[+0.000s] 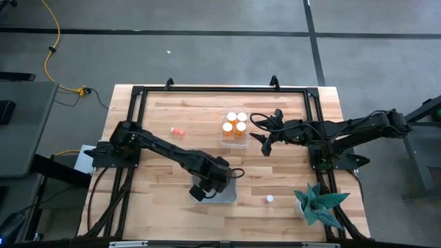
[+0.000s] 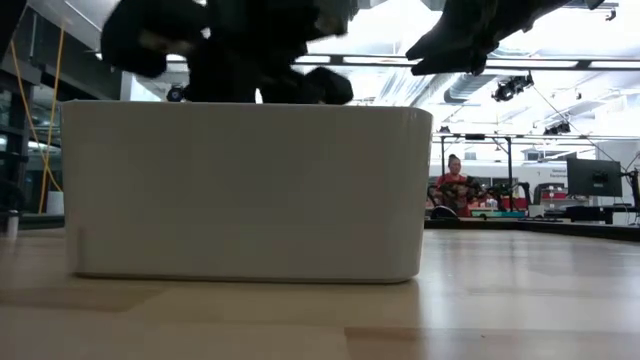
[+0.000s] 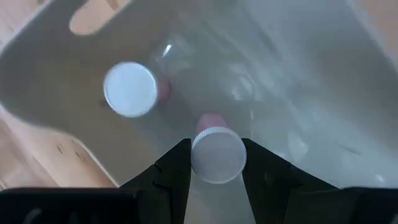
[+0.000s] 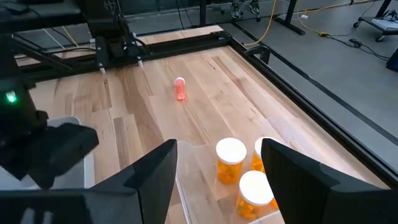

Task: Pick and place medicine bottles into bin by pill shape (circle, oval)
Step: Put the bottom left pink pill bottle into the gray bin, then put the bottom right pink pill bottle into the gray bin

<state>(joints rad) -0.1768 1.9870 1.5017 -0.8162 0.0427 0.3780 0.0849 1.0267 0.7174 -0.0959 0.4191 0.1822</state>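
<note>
My left gripper (image 1: 200, 192) hangs over a pale bin (image 1: 230, 195) near the table's front middle, shut on a white-capped medicine bottle (image 3: 216, 154). Another bottle (image 3: 129, 89) stands on its base on the bin's floor (image 3: 298, 81). Several orange bottles (image 1: 234, 126) stand in a clear tray (image 1: 233, 142) at the table's middle. A pinkish bottle (image 1: 178, 130) lies on its side left of the tray. One more white-capped bottle (image 1: 269, 199) stands near the front right. My right gripper (image 1: 264, 141) waits open just right of the tray. My left gripper pinches the bottle at its white cap (image 3: 200, 155), one finger (image 3: 177, 168) on each of two opposite sides. The fingers come from above, pointing down. The bottle is upright with its pinkish body (image 3: 210, 119) below the cap, over the bin's inside; whether its base touches the floor I cannot tell.
In the low view the bin's pale wall (image 2: 240, 190) fills the foreground. A green paper plant (image 1: 318, 204) stands at the front right corner. A black frame (image 1: 220, 89) runs round the table. Bare wood lies left of the bin and tray.
</note>
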